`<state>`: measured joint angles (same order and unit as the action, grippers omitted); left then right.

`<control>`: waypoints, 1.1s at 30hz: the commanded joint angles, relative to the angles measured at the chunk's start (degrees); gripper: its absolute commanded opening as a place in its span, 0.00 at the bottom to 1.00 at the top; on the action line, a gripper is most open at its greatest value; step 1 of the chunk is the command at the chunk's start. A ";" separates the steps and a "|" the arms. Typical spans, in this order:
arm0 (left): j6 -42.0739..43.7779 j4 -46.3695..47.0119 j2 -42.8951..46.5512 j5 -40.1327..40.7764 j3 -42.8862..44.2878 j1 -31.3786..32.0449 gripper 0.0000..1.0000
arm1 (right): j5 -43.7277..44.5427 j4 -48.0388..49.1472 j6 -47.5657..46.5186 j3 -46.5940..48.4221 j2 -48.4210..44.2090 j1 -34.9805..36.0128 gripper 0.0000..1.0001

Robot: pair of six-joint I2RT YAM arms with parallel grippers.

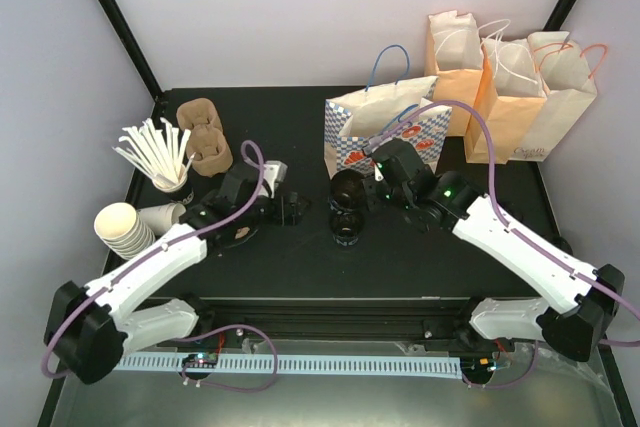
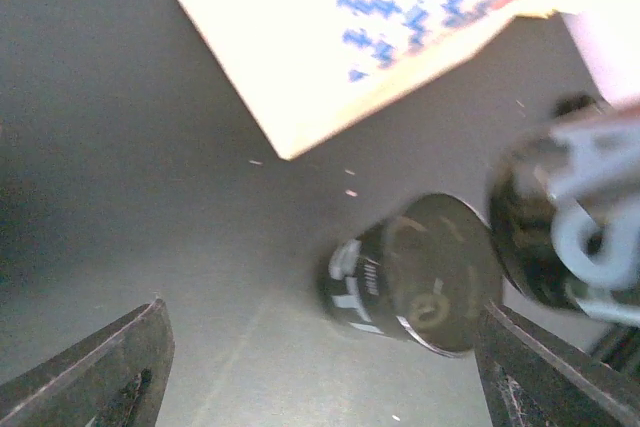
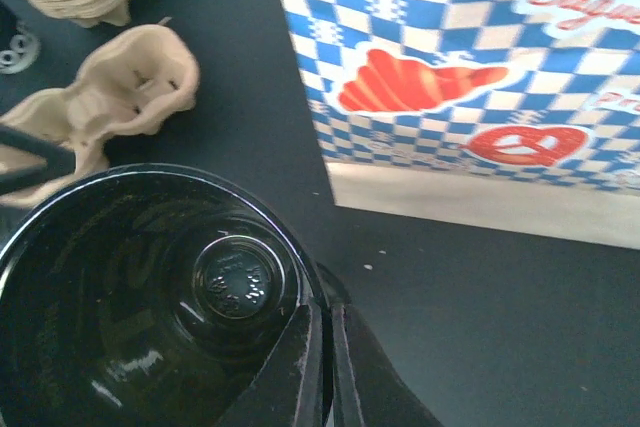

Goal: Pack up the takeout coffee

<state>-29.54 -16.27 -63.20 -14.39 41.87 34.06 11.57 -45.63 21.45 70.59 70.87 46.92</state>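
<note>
The takeout coffee [image 1: 347, 228], a small black cup with no lid, stands on the black table in front of the blue-checked paper bag [image 1: 385, 132]. In the left wrist view the takeout coffee [image 2: 410, 277] sits just ahead of my open left gripper [image 2: 330, 387], close to its right finger [image 2: 560, 377], touching neither finger. My left gripper [image 1: 298, 209] is left of it. A second black cup [image 1: 348, 187] is lidless; its inside [image 3: 150, 307] shows. My right gripper [image 3: 328, 312] is shut on that cup's rim, beside the checked bag [image 3: 480, 67].
Three orange-cream paper bags [image 1: 510, 87] stand at the back right. Brown pulp cup carriers [image 1: 205, 137] lie at the back left, also in the right wrist view as carriers [image 3: 110, 97]. White stirrers in a cup [image 1: 160, 157] and stacked cream cups [image 1: 125, 227] sit at the left.
</note>
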 commanded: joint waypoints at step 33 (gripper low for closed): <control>1.25 -7.75 15.77 13.97 -6.01 -14.57 0.96 | -0.61 6.91 -1.86 15.64 36.44 12.43 0.11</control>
<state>-29.54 -25.82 -46.89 1.41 35.75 19.92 9.10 -38.96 19.77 84.68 106.34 59.18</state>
